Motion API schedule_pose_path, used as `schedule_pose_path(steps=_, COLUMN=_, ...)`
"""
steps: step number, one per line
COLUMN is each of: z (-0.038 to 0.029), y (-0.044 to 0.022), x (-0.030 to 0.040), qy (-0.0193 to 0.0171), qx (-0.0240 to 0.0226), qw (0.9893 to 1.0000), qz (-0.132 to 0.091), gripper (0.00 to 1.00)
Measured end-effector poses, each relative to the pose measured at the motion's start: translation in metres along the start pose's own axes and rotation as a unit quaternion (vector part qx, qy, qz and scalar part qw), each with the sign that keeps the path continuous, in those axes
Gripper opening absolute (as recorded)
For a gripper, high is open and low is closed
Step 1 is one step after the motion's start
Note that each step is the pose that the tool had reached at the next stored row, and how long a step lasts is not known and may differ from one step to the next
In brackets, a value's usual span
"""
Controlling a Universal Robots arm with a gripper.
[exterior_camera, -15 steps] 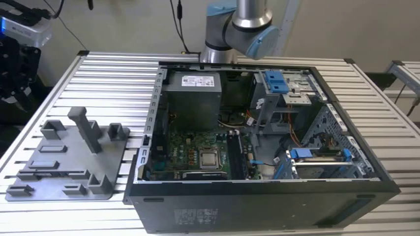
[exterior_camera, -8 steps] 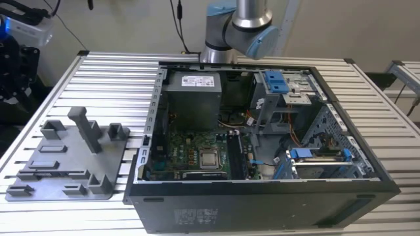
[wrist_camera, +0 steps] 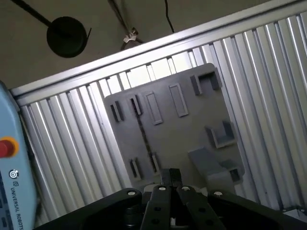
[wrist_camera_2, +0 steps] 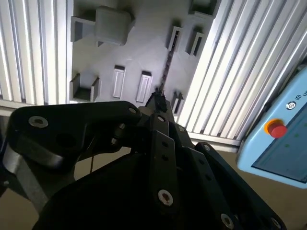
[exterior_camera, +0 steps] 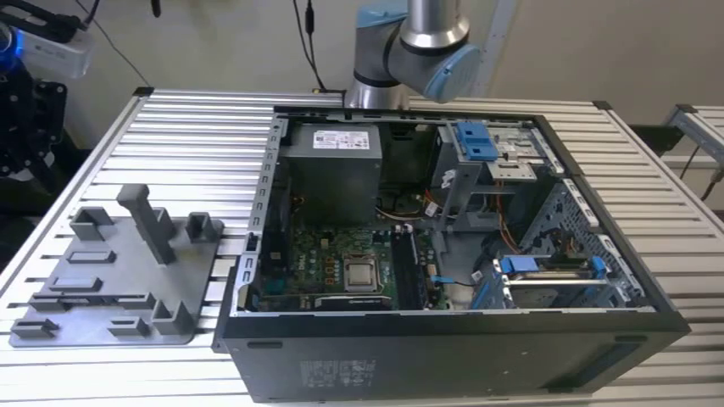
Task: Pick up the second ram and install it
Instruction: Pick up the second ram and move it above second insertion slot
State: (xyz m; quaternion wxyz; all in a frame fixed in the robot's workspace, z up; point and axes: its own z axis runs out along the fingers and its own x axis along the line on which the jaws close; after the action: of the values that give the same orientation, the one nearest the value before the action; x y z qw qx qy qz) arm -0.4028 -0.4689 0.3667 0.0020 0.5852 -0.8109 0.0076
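You're working in a robotics lab or test workshop. The tabletop (exterior_camera: 181, 119) is ribbed aluminium profile, and in the exterior view an industrial arm (exterior_camera: 413, 51) stands at its twelve o'clock edge. An opened desktop computer case (exterior_camera: 453, 356) lies on it, with a grey moulded fixture plate (exterior_camera: 114, 288) at the case's nine o'clock. The second wrist view catches a pale-blue control pendant (wrist_camera_2: 283, 153) with a red stop button (wrist_camera_2: 275, 128). Cables (exterior_camera: 305, 34) hang down the plain wall.

Open room above grey tray (exterior_camera: 203, 284); tall post (exterior_camera: 147, 220) rises apart from second ram (wrist_camera: 143, 136).
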Motion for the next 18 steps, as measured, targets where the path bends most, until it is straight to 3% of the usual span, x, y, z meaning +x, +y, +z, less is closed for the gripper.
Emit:
schedule_pose_path(steps=6, z=0.0013, y=0.0000, x=0.0000, qy=0.0001, qx=0.0004, qw=0.9997, qz=-0.025, gripper=0.11)
schedule_pose_path(steps=13, z=0.0023, y=0.0001, x=0.0000, qy=-0.0001, qx=0.0008, qw=0.9985, qz=-0.054, gripper=0.11)
schedule_pose_path(steps=18, z=0.0023, y=0.0009, x=0.0002, qy=-0.0001, qx=0.0008, qw=0.9985, qz=-0.054, gripper=0.11)
